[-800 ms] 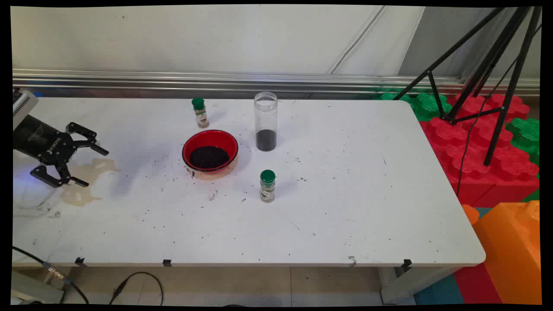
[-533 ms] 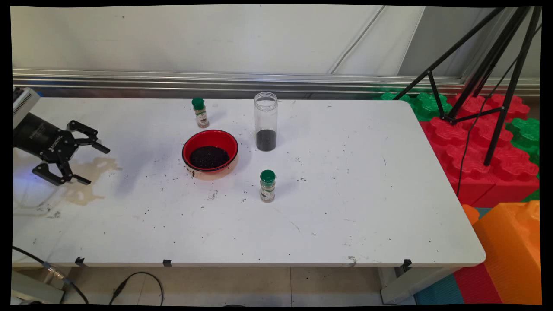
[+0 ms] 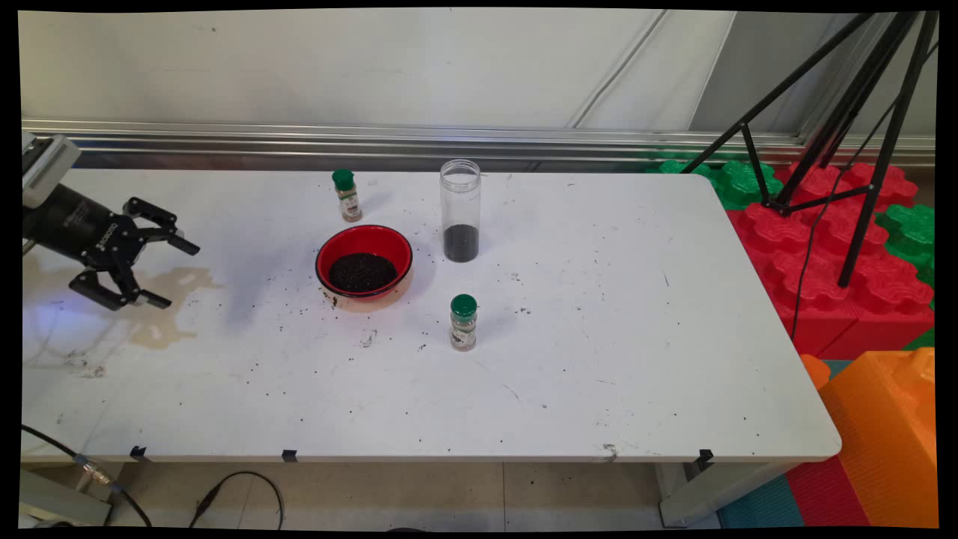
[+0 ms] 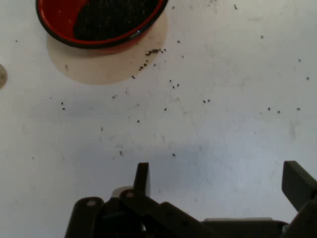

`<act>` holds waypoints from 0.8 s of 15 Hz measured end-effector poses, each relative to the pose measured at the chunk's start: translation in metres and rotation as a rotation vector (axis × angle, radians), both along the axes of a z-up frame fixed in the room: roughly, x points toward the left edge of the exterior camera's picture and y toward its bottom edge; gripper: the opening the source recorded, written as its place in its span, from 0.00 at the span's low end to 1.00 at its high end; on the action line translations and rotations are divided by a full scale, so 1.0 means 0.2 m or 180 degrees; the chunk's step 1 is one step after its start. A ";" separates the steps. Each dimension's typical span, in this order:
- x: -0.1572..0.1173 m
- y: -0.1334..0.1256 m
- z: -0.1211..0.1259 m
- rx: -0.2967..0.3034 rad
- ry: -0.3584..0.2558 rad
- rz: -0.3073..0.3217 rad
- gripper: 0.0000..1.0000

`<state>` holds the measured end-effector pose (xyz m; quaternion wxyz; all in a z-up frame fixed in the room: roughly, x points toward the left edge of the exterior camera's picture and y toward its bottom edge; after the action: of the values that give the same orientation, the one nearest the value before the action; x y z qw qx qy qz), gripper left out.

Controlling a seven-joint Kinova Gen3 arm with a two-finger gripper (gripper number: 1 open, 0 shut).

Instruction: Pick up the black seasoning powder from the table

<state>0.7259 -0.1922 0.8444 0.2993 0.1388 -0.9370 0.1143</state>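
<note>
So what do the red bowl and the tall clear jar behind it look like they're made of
The red bowl looks like glossy plastic or enamelled metal: smooth red inside, thin dark rim, slight sheen; which one is unclear. The tall jar looks like clear plastic or glass: you see the wall and table through it, and the dark grains at its bottom.

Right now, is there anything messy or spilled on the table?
Yes. Dark grains are scattered around the red bowl, and the brownish patch on the white table beneath the open gripper is just its shadow.
</note>
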 end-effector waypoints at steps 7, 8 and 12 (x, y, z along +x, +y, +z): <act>-0.12 -0.07 0.07 0.0073 0.0138 0.0316 1.00; -0.14 -0.08 0.08 0.0081 0.0158 0.0356 1.00; -0.23 -0.15 0.12 0.0107 0.0245 0.0539 1.00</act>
<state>0.6802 -0.2217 0.8680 0.3220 0.2269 -0.9115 0.1180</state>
